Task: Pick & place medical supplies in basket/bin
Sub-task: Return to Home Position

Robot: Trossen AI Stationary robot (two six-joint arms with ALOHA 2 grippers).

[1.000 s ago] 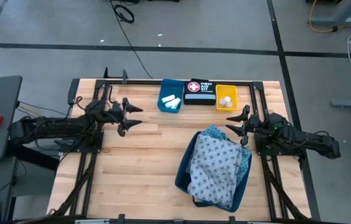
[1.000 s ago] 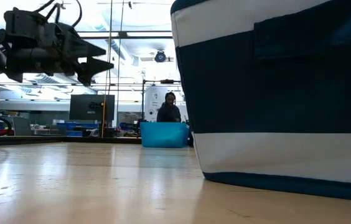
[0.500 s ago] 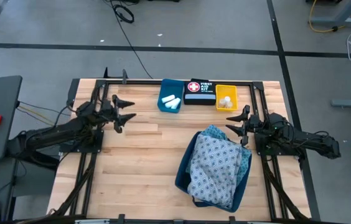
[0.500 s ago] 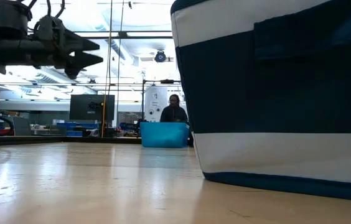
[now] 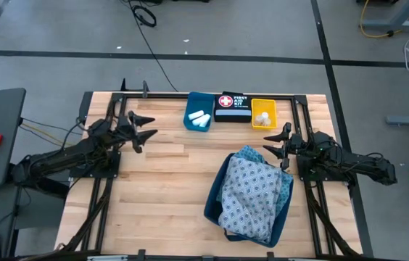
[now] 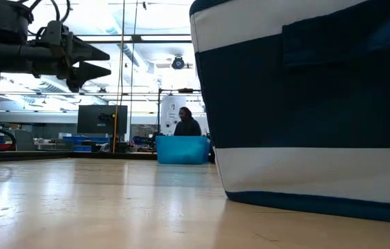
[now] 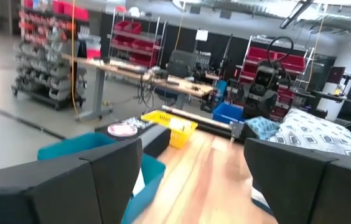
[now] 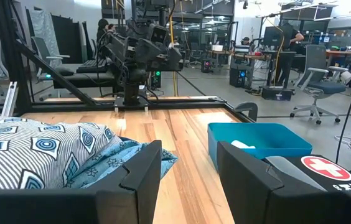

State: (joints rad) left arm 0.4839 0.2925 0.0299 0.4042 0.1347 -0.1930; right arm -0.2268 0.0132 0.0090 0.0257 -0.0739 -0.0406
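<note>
Beyond navy bin (image 5: pixel 213 197): blue tray (image 5: pixel 206 97) | first-aid box (image 5: pixel 233 106) | yellow tray (image 5: pixel 271 105)

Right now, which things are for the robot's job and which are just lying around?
For the job: white rolls, vials, black first aid box, whitish-blue cloth, teal cloth, small blue bin, yellow bin, dark basket.
Just lying around: floor cable.

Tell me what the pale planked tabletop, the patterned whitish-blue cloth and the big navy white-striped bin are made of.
The pale planked tabletop looks like wood with a glossy varnish: seams and reflections show. The patterned whitish-blue cloth seems soft matte fabric, crumpled in folds. The big navy white-striped bin is probably stiffened fabric, judging by its sewn-looking panel; not certain.
</note>
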